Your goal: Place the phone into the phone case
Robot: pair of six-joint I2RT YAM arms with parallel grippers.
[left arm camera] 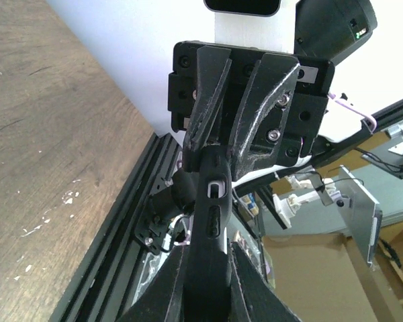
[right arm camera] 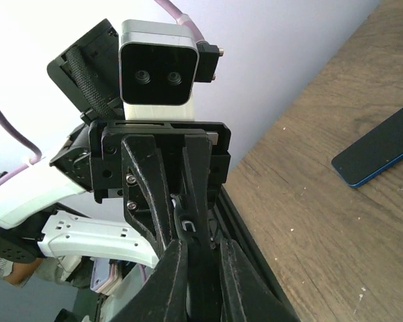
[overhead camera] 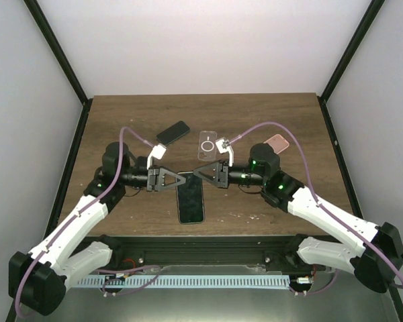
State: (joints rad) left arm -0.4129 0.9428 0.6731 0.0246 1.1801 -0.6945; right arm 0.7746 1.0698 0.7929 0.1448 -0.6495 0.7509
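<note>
Phone (overhead camera: 191, 201), upper end hidden, case (overhead camera: 208, 144) faint

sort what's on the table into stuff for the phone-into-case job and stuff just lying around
For the job:
black phone, clamped at its far end by the left gripper and the right gripper
black case, on the phone

Lying about:
clear case
dark phone, back left
pink case, back right
</note>
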